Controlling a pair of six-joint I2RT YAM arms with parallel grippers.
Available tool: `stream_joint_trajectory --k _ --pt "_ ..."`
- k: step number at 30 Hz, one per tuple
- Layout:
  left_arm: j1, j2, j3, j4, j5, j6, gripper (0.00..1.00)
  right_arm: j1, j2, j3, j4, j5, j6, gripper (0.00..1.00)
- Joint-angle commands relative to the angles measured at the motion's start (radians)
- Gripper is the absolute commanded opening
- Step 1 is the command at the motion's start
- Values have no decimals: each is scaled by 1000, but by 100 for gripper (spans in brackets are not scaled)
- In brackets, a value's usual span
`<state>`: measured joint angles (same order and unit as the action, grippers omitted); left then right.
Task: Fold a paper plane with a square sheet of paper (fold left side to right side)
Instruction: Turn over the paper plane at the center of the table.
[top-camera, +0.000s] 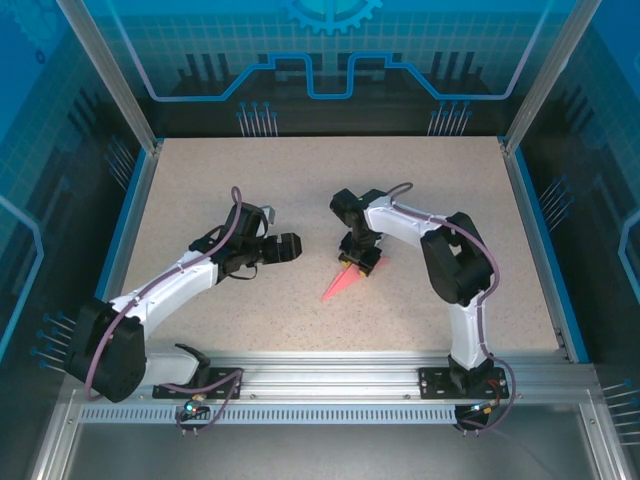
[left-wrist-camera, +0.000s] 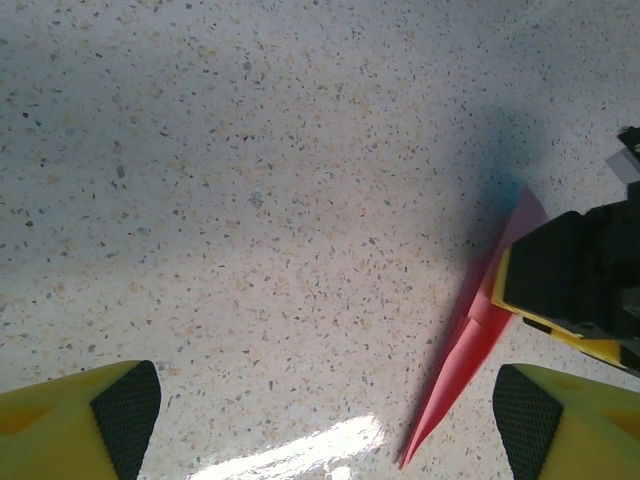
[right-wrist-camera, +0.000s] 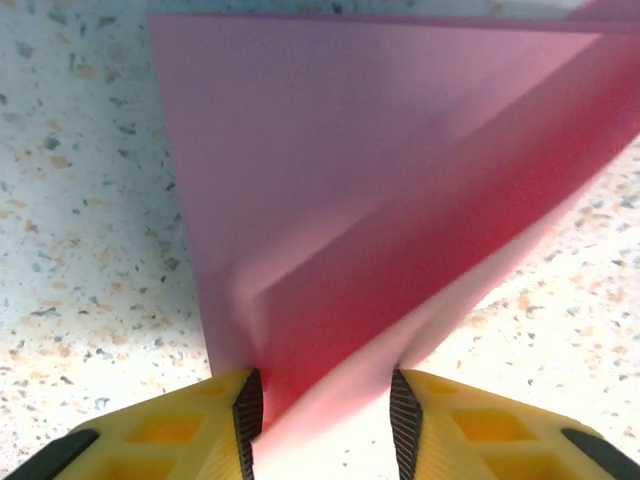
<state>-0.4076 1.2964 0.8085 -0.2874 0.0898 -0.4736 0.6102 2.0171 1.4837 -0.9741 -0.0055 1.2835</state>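
The paper plane (top-camera: 338, 284) is a slim pink-red dart on the table middle, its sharp tip pointing toward the near left. My right gripper (top-camera: 358, 264) comes down on its wide rear end. In the right wrist view the folded paper (right-wrist-camera: 350, 200) buckles up between the two pads (right-wrist-camera: 248, 405) and touches both, so my right gripper (right-wrist-camera: 322, 420) is closing on it. My left gripper (top-camera: 291, 248) hovers open just left of the plane, nothing between its fingers (left-wrist-camera: 325, 430). From the left wrist, the dart (left-wrist-camera: 468, 352) lies at the right under the right gripper (left-wrist-camera: 575, 285).
Speckled beige tabletop (top-camera: 230, 190) with blue rails along the left and right sides and an aluminium frame (top-camera: 330, 375) at the near edge. Bare room lies behind and to both sides of the arms.
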Motion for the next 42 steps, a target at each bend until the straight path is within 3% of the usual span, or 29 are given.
stream_joint_trajectory --k 1,7,13,17,23,31,38,42 --pt "10 -3 1 -11 -8 -5 90 16 -63 -28 -39 18 25 32" --pt "10 7 9 -12 -6 -6 90 17 -87 -60 -26 2 32 20" --pt "11 12 17 -17 -8 -3 90 20 -120 -65 -26 5 19 0" --pt "11 -3 32 -26 -27 6 91 36 -190 -65 -27 61 -37 0" --pt "22 -24 67 -42 -73 24 91 101 -320 -82 88 95 -309 0" --pt "53 -68 92 -44 -108 44 95 88 -396 -265 397 -173 -560 0" --pt "55 -66 80 -54 -96 40 96 10 -370 -409 489 -264 -626 0" --pt "55 -62 78 -54 -81 38 96 -52 -377 -468 484 -236 -667 0"
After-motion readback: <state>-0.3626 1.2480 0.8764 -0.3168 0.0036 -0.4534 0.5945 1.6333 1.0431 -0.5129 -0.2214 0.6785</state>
